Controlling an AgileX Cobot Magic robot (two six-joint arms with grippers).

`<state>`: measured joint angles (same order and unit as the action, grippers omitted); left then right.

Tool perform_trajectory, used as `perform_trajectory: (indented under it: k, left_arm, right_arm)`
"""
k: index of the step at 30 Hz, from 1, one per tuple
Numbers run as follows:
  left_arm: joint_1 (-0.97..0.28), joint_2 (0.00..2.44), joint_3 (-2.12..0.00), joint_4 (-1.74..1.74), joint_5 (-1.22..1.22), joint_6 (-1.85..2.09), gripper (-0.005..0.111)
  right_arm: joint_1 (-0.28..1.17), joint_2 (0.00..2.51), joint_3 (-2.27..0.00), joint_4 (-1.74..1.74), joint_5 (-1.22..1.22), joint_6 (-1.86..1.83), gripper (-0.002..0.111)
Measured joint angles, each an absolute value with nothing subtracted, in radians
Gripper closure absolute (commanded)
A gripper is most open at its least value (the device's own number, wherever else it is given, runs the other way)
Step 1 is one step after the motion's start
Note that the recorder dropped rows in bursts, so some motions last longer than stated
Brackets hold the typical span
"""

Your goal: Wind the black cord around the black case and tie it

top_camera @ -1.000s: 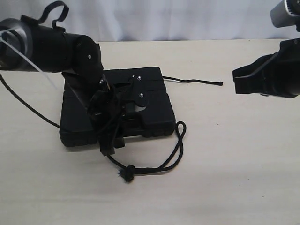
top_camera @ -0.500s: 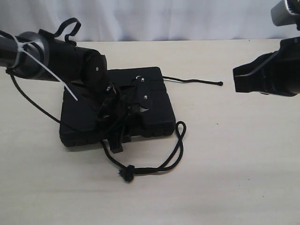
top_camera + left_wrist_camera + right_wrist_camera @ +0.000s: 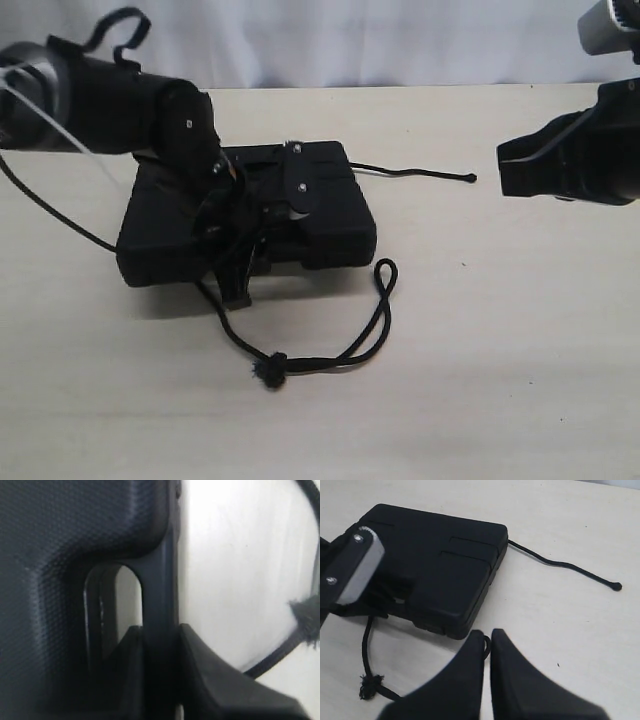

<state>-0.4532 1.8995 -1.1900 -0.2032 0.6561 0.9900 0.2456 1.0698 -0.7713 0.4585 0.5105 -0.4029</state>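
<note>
Black case (image 3: pixel 330 215), held by its handle left of centre, its near edge seemingly raised off the tabletop (image 3: pixel 500 380).
Your left hand (image 3: pixel 161 642) is clamped on the handle bar. If it slips, the matte, ribbed case could drop and pin the black cord (image 3: pixel 383 300), which trails from under it towards the right. Your right hand (image 3: pixel 487 636) hovers at the right, closed on nothing.
</note>
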Motion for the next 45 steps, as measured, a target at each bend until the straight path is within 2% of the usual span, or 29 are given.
perform_trajectory:
  k: [7, 23, 29, 33, 37, 40, 45]
  left_arm:
    - [-0.453, 1.748, -1.19, -0.092, 0.676, 0.988, 0.107]
    - [-0.395, 1.687, -1.23, 0.107, 0.731, 0.897, 0.107]
    - [-0.395, 1.675, -1.282, 0.113, 0.789, 0.892, 0.107]
    - [-0.395, 1.675, -1.284, 0.135, 0.793, 0.892, 0.107]
    - [-0.395, 1.673, -1.286, 0.174, 0.793, 0.892, 0.107]
    - [-0.395, 1.672, -1.286, 0.201, 0.793, 0.892, 0.107]
    - [-0.395, 1.67, -1.286, 0.222, 0.793, 0.892, 0.107]
  right_arm:
    - [0.246, 1.07, -0.771, 0.458, 0.51, -0.403, 0.101]
    - [0.246, 1.103, -0.771, 0.485, 0.51, -0.403, 0.056]
    - [0.246, 1.194, -0.771, 0.545, 0.508, -0.417, 0.054]
    - [0.298, 1.245, -0.771, 0.64, 0.484, -0.602, 0.054]
    - [0.42, 1.27, -0.771, 0.677, 0.351, -0.876, 0.053]
    - [0.501, 1.287, -0.771, 0.679, 0.147, -1.063, 0.053]
    - [0.541, 1.362, -0.771, 0.682, -0.158, -1.152, 0.052]
